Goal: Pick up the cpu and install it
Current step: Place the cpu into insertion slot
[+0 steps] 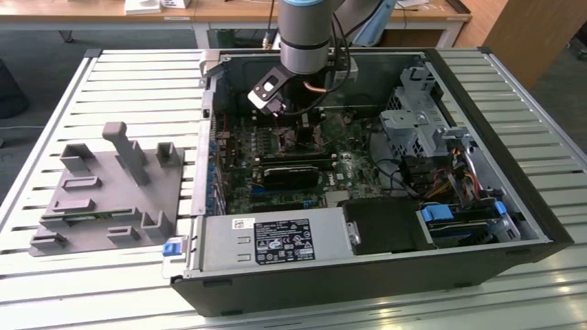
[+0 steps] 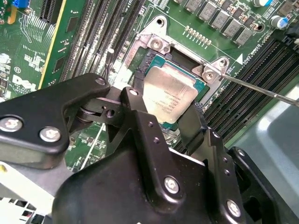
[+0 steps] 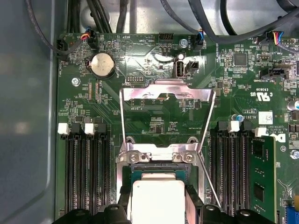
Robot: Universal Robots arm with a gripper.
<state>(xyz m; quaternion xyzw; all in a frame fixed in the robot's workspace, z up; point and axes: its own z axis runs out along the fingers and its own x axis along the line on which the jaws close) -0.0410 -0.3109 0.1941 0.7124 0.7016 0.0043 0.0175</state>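
Note:
In both wrist views the cpu (image 2: 169, 95) (image 3: 157, 199) shows as a flat square chip with a dull silver top and a teal rim. It lies level in or just over the open socket (image 2: 156, 44) (image 3: 156, 157) on the green motherboard. My gripper (image 2: 163, 112) (image 3: 157, 210) is shut on the cpu, a black finger (image 2: 136, 109) pressed against each of two opposite edges. The socket's metal load plate (image 3: 166, 93) is swung up and open, and its thin lever (image 2: 261, 88) sticks out to one side. In the exterior view the gripper (image 1: 298, 127) is down inside the computer case.
The open computer case (image 1: 532, 227) lies on a slatted metal table. Inside it are a dark heatsink block (image 1: 293, 172), a power supply (image 1: 275, 242) and a drive cage (image 1: 422, 117). A grey plastic fixture (image 1: 101, 199) sits at the exterior view's left. Memory slots (image 3: 86, 177) flank the socket.

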